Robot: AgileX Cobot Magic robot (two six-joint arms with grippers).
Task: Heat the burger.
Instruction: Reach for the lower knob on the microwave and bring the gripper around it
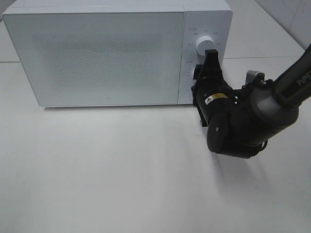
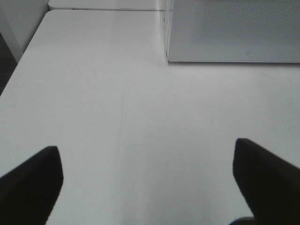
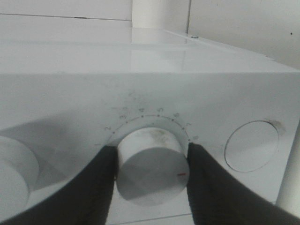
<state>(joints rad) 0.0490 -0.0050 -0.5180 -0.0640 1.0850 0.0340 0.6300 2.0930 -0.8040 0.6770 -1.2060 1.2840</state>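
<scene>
The right gripper (image 3: 151, 153) pinches a knob (image 3: 149, 180) on the microwave (image 1: 97, 58) with its two black fingers. The left gripper (image 2: 149, 180) is spread wide over the table (image 2: 140, 93). No burger shows; I think it hides behind the shut, cloudy door (image 1: 102, 43). It is likely soft and light, so hold its sides gently.

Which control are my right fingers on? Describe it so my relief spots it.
On the white microwave, find the control strip right of the door. The knob is the lower of two white dials, under the free top dial. It alone sits between black fingers, showing a small red mark.
</scene>
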